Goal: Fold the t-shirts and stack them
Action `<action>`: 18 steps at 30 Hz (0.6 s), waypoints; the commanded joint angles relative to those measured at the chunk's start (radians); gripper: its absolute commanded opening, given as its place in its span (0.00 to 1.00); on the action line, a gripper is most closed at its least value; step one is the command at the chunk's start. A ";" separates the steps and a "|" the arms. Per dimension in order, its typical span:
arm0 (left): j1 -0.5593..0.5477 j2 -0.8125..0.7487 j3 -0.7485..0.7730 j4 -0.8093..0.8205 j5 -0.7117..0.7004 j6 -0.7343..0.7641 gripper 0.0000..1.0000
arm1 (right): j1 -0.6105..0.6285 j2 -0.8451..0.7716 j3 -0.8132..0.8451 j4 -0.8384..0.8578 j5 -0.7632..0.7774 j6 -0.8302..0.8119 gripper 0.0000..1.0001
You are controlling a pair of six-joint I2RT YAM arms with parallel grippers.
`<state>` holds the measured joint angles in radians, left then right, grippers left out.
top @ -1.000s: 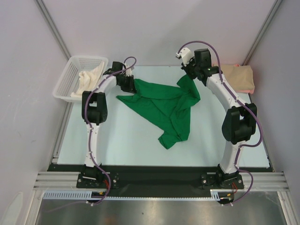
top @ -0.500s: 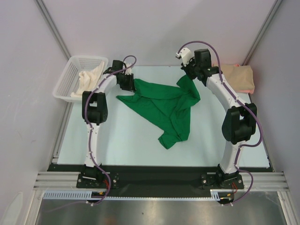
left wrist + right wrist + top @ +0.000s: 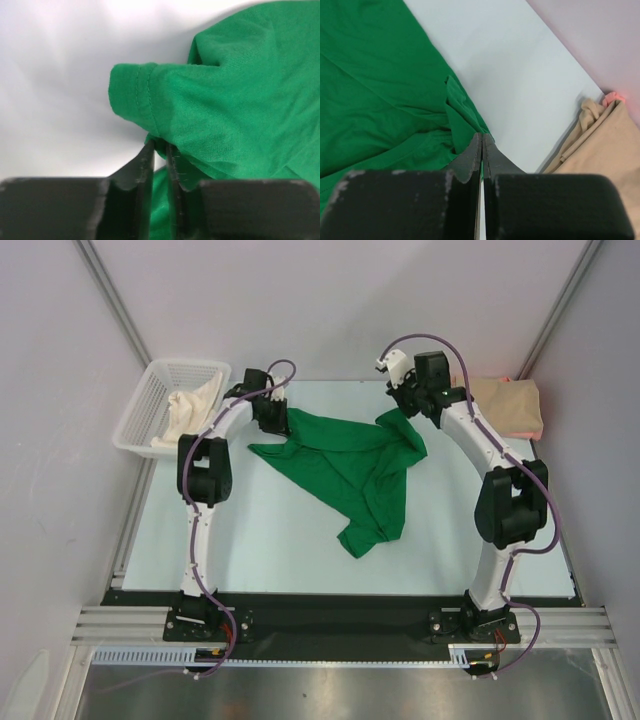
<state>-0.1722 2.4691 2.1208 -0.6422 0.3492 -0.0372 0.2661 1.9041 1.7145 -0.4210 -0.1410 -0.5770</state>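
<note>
On the pale worktop (image 3: 260,540), a green t-shirt (image 3: 350,465) is lying spread and rumpled, one long tail reaching toward the arms' bases and its two far corners gathered up at the arms. The left pincer (image 3: 159,150) is grasping the shirt's far left corner. In the left wrist view its dark fingers are standing almost together, nipping the fabric just below a stitched sleeve hem that is curling over above the tips. The right pincer (image 3: 481,142) is clenching on the shirt's far right corner, its fingers pressing flat against each other with a pleat of green cloth bunching at their tips.

To the right of the green t-shirt, and well apart from it, a tan t-shirt (image 3: 510,405) is lying folded against the side wall, a pink edge (image 3: 612,96) peeking out at its far corner. To the left of the green t-shirt, a white mesh basket (image 3: 150,390) is sitting past the worktop's far corner, with a cream cloth (image 3: 185,410) slumping inside it.
</note>
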 commanded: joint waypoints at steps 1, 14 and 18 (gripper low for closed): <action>-0.007 -0.016 0.002 -0.001 -0.012 0.026 0.18 | -0.004 -0.085 -0.015 0.034 -0.016 0.009 0.00; -0.041 -0.120 0.039 0.027 -0.139 0.082 0.00 | -0.077 -0.172 -0.064 0.076 0.017 0.083 0.00; -0.084 -0.275 -0.001 0.026 -0.199 0.088 0.00 | -0.123 -0.207 -0.020 0.054 -0.005 0.121 0.00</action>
<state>-0.2089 2.3989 2.1128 -0.6453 0.2066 0.0181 0.1757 1.7695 1.6424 -0.3988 -0.1448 -0.5068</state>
